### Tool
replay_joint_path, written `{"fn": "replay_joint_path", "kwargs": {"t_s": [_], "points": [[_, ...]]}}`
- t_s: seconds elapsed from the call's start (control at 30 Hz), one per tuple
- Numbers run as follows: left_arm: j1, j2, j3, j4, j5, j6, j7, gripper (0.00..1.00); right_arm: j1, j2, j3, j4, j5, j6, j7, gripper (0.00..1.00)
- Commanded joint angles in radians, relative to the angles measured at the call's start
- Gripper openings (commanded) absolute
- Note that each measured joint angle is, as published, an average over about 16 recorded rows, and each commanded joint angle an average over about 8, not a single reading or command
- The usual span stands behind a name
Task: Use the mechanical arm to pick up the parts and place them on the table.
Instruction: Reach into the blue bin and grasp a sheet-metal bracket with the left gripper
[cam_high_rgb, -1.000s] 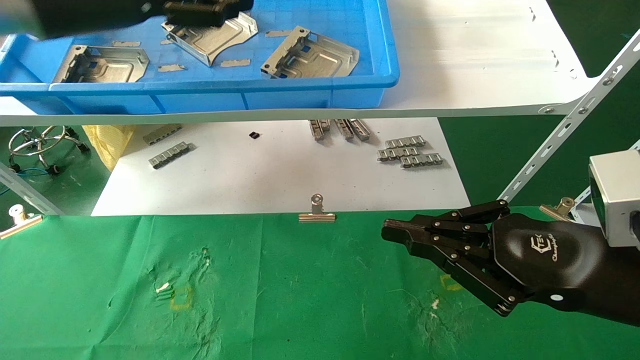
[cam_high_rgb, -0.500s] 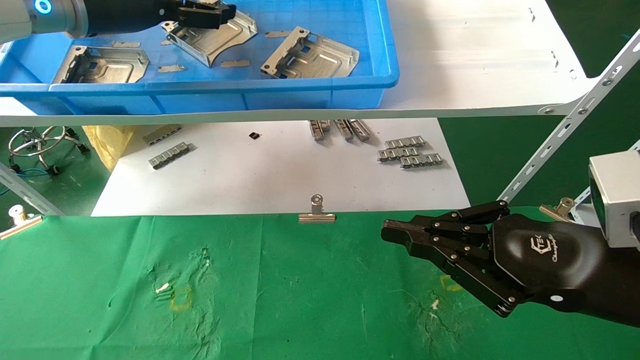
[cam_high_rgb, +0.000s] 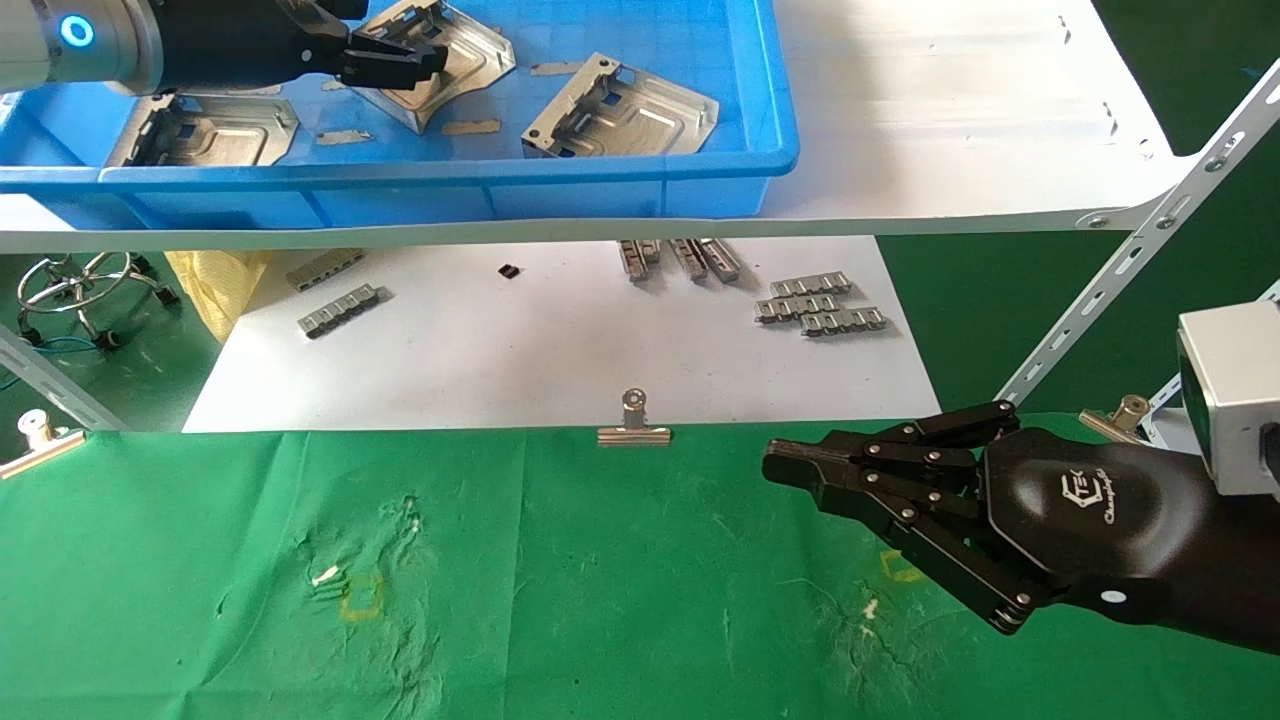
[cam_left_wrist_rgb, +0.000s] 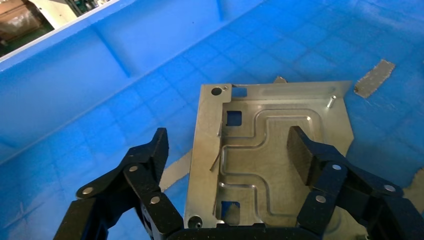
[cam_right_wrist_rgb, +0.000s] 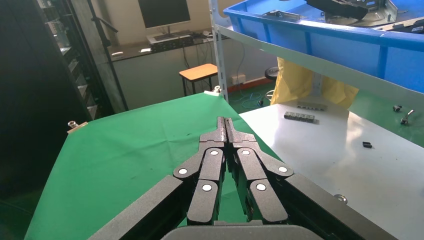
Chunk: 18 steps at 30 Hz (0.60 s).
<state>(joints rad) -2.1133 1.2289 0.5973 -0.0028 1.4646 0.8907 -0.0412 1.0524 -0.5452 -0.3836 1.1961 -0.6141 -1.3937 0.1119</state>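
Observation:
Three silvery parts lie in the blue bin (cam_high_rgb: 450, 180): one at the left (cam_high_rgb: 215, 130), one in the middle (cam_high_rgb: 470, 55), one at the right (cam_high_rgb: 625, 110). My left gripper (cam_high_rgb: 400, 62) is over the middle part. In the left wrist view the gripper (cam_left_wrist_rgb: 227, 142) is open: one finger (cam_left_wrist_rgb: 150, 155) is past the flange edge of the part (cam_left_wrist_rgb: 265, 130), the other (cam_left_wrist_rgb: 305, 155) is over its ribbed face. My right gripper (cam_high_rgb: 775, 462) is shut and empty, high over the right side of the green table (cam_high_rgb: 600, 600); it also shows in the right wrist view (cam_right_wrist_rgb: 225, 122).
The bin stands on a white shelf board (cam_high_rgb: 950, 120) held by a slanted perforated bracket (cam_high_rgb: 1130, 270). Below it, a lower white board carries small ribbed strips (cam_high_rgb: 820, 305). A binder clip (cam_high_rgb: 633, 425) pins the cloth's far edge. A metal stool base (cam_high_rgb: 80, 290) is at the left.
My left gripper has drawn back to the left over the middle part. That part has not shifted. The right arm has not moved.

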Motion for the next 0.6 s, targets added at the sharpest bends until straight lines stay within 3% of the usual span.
{"fn": "replay_joint_path", "kwargs": {"t_s": [0.03,0.17,0.23,0.47,0.53,0.6], "points": [[-0.003,-0.003,0.004,0.003,0.006,0.005,0.000,0.00,0.000,0.000,0.000,0.000,0.000,0.000,0.000,0.00],[-0.005,-0.007,0.008,0.005,0.012,0.015,-0.001,0.00,0.000,0.000,0.000,0.000,0.000,0.000,0.000,0.00],[-0.005,-0.008,0.009,0.006,0.014,0.016,-0.002,0.00,0.000,0.000,0.000,0.000,0.000,0.000,0.000,0.06],[-0.005,-0.009,0.014,0.006,0.020,0.009,-0.004,0.00,0.000,0.000,0.000,0.000,0.000,0.000,0.000,0.89],[-0.005,-0.009,0.017,0.006,0.024,0.006,-0.003,0.00,0.000,0.000,0.000,0.000,0.000,0.000,0.000,1.00],[-0.005,-0.010,0.018,0.006,0.026,0.005,-0.002,0.00,0.000,0.000,0.000,0.000,0.000,0.000,0.000,1.00]]}}
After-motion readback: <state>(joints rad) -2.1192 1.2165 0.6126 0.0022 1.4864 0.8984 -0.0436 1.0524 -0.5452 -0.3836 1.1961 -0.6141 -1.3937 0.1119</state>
